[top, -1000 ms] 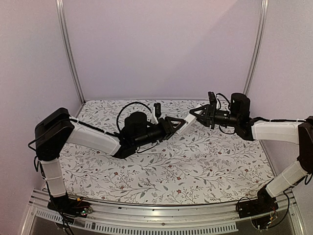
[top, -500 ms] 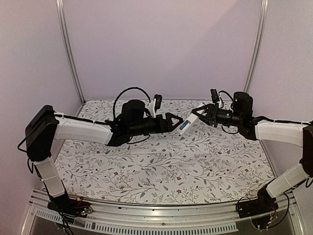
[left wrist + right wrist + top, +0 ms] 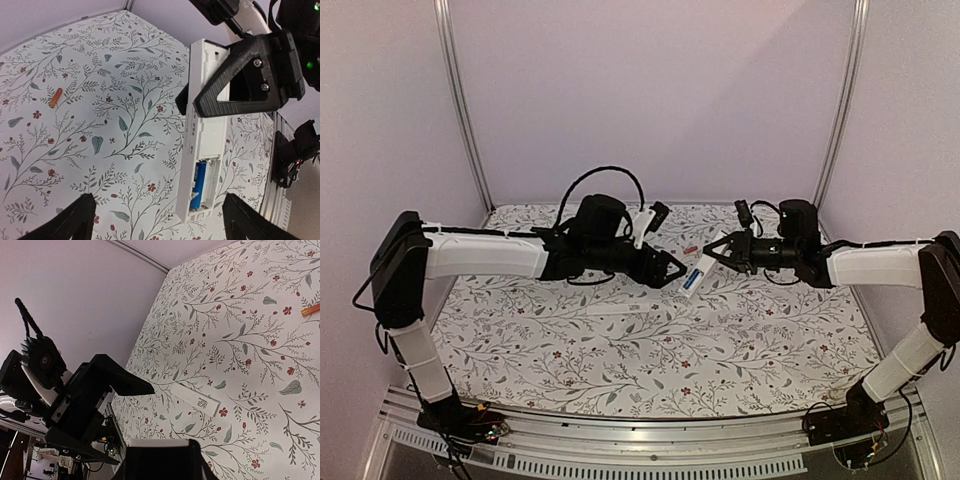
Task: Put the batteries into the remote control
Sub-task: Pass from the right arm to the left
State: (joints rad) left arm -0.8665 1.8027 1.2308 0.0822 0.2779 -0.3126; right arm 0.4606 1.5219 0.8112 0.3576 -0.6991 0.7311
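Our right claw (image 3: 717, 250) is closed on the remote control (image 3: 205, 135), its black fingers (image 3: 240, 80) clamped across the half of the white bar nearest its wrist. The bar is held above the flowered table (image 3: 125, 125). The rest of the bar sticks out past the fingertips toward our left claw (image 3: 675, 272). At that far end the battery recess faces up, and the blue battery (image 3: 199, 184) lies inside it.

Our left claw stands wide open with nothing in it. In its own wrist view the recess end of the remote sits between its two spread fingers (image 3: 80, 220), apart from both.

The orange-red battery (image 3: 55, 97) lies on the table, well off to one side of the left claw and just beyond the gap between the two claws, toward the back wall. A small flat white panel (image 3: 192, 399) rests on the table beneath the left claw.
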